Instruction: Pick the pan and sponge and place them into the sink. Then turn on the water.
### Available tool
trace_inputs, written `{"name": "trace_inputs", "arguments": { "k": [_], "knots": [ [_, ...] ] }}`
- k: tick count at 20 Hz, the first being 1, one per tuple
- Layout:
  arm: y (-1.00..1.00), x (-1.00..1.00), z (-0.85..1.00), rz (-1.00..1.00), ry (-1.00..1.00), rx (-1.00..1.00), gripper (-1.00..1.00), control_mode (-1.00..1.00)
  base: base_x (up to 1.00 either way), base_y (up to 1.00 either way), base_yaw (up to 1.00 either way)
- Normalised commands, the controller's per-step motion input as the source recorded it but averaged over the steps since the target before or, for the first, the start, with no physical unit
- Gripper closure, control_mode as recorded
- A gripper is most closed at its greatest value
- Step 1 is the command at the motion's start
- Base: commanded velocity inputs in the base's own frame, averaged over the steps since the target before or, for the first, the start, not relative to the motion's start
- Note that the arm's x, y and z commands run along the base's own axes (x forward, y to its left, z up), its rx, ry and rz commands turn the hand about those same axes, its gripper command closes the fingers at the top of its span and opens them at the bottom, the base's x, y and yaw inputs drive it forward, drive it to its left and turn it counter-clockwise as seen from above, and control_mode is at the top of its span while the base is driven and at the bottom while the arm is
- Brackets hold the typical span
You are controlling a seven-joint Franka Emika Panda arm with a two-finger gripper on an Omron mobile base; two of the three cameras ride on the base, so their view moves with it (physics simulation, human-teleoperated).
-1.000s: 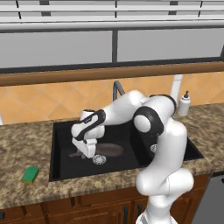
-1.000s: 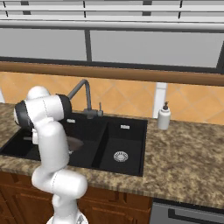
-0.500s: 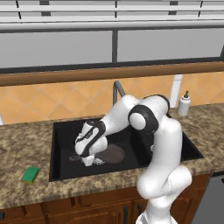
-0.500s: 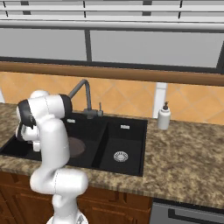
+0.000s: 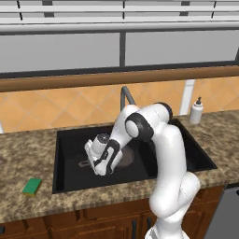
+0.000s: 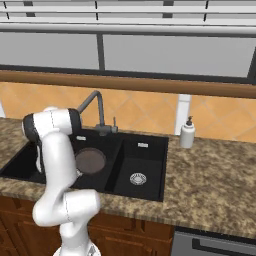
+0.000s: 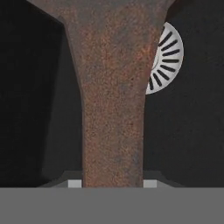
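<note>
The sponge (image 5: 31, 186) lay on the tabletop (image 5: 28, 149) at the sink's (image 5: 70, 182) 8 o'clock. The gripper (image 5: 95, 167) was low in the wide basin, jaws clamped on the pan (image 6: 90, 160) handle, drain (image 7: 168, 57) beneath.

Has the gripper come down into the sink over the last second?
Yes. Against the sink rim in the left base view, the gripper has dropped lower into the wide basin, shut on the pan handle.

We see a speckled granite counter (image 5: 116, 201) over brown wood cabinets (image 6: 140, 241), an orange tiled backsplash (image 5: 60, 109) and a wide window (image 6: 170, 55) above.
</note>
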Motion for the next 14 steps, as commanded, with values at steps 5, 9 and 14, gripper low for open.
{"name": "trace_inputs", "arguments": {
  "k": [5,9,14],
  "knots": [
    [0.18,0.04,-0.48,-0.14,0.00,0.01,1.00,-1.00,0.00,0.00,0.00],
    [0.16,0.02,-0.17,-0.19,0.00,0.06,1.00,-1.00,0.00,0.00,0.00],
    [0.02,0.23,0.00,-0.09,0.00,0.12,1.00,-1.00,0.00,0.00,0.00]
  ]
}}
